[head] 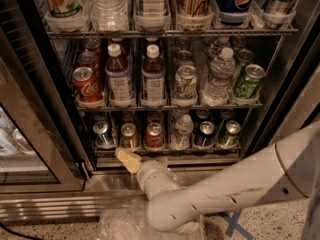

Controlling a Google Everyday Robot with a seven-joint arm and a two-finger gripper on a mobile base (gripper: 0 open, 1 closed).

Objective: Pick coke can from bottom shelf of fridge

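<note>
Coke can: the coke can (154, 136) stands upright on the bottom shelf (165, 148) of the fridge (100, 180), third item from the left, just behind the front rail.
Neighbours: a gold-brown can (129, 136) just left of the coke can, with a blue can (103, 134) beyond it; a small water bottle (181, 131) just right of the coke can.
Gripper: the gripper (128, 160) sits below and left of the coke can, in front of the rail and more nearly under the gold-brown can, apart from every can.
Gripper state: it has hold of nothing; how far open it is, I cannot tell.
Arm: the arm (225, 189) runs in from the lower right, passing below the coke can.
Done: the door is open and the gripper is down at shelf level — the approach looks mostly made.
Left: shift right to line up with the coke can, enter over the rail, close on it and draw it out.
Lookalike: another red can (87, 84) stands on the rack above and left of the coke can — not the target.
</note>
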